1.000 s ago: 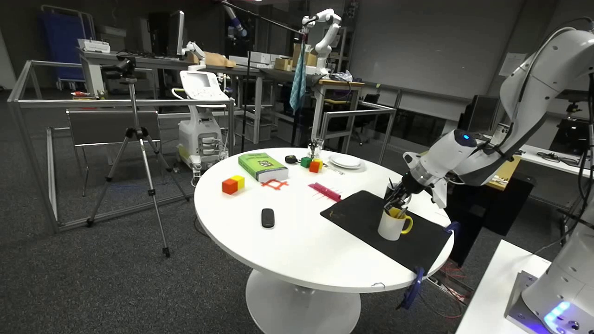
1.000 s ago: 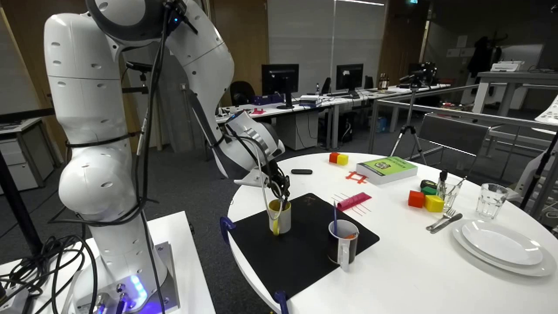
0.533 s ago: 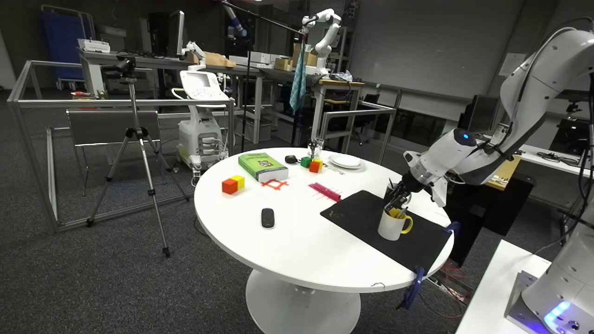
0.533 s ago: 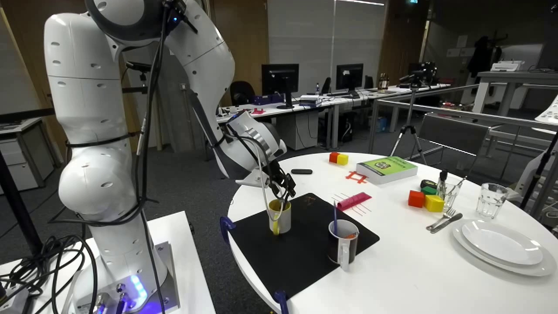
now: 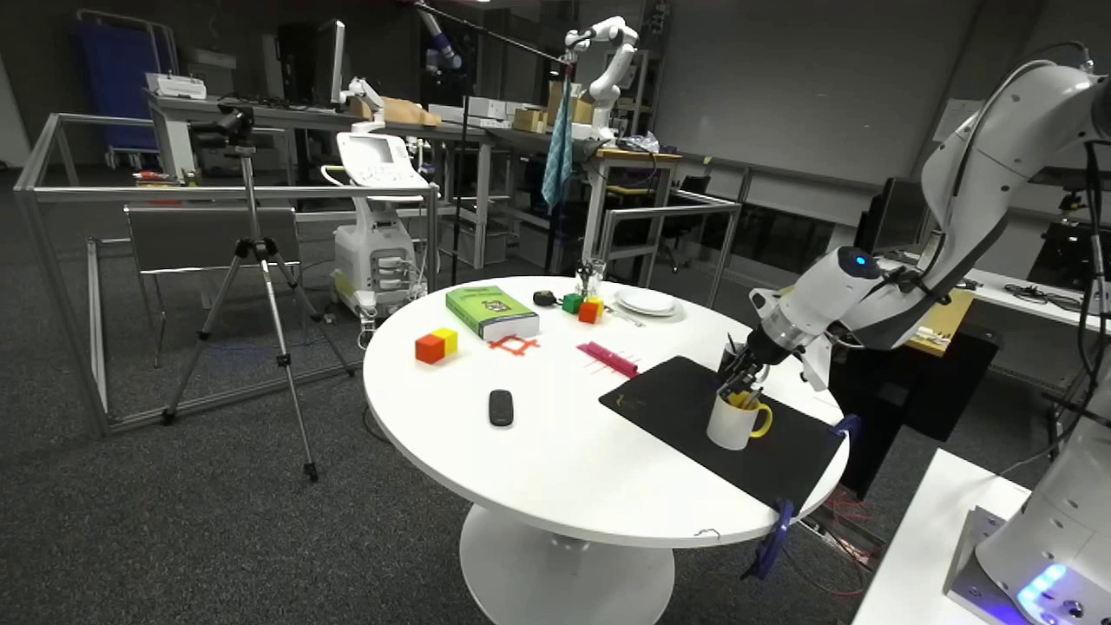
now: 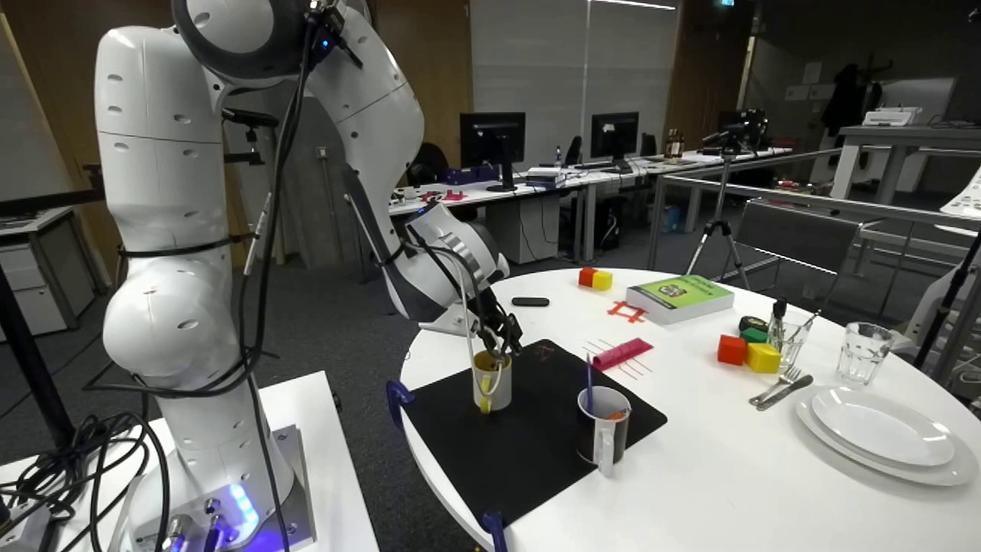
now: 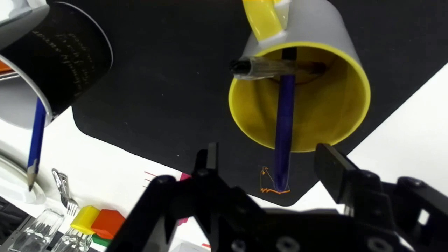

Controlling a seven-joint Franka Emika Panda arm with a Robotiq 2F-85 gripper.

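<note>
A white mug with a yellow inside stands on a black mat in the wrist view. Leaning in it are a dark blue pen and a clear pen with a black cap. My gripper is open at the mug's mouth, its fingers on either side of the blue pen's upper end with gaps both ways. In both exterior views the gripper hangs just above the white mug. To one side stands a black mug with a blue pencil in it.
On the round white table lie a green book, a dark remote-like object, coloured cubes, stacked plates, a fork and knife, and glasses. Blue clamps grip the mat at the table edge.
The gripper's fingers have spread apart. The arm has shifted slightly, the wrist moving a little away from the base. Both mugs stay in place.
</note>
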